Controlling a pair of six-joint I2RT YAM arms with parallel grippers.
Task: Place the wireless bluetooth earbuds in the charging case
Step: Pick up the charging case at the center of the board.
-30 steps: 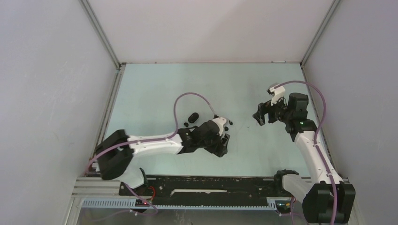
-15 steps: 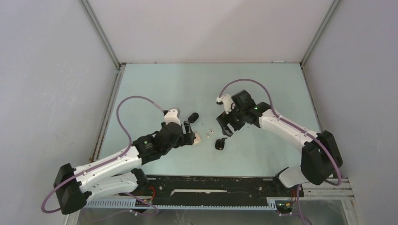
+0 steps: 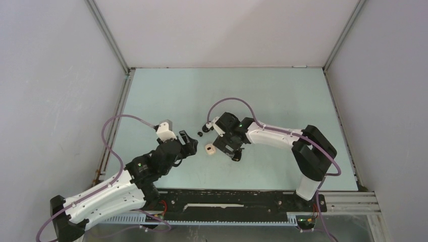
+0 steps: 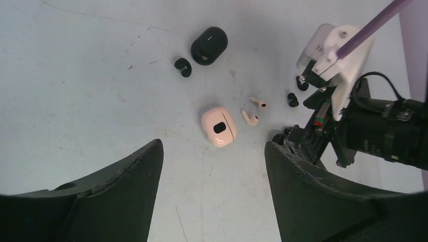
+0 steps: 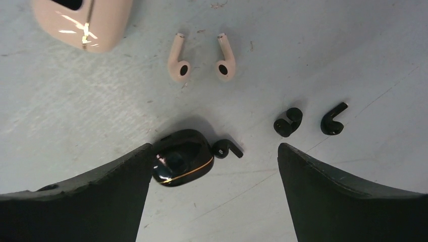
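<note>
Top cam high at near side, looking down on whole table; both wrist cams point down close in, sharing cream case and whitish earbuds.

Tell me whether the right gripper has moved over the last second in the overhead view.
Yes. The right gripper has swung left across the table, away from the right wall and slightly toward the near rail; it now hangs by the black case.

- Pink case, centre of left wrist view: glossy pale pink, black oval patch.
- Stemmed earbuds: pale pink, dark tips.
- Black case, lower centre: glossy black, thin gold line.
- Small earbuds: black.
- Table: pale blue-green.
- Cable: purple.
</note>
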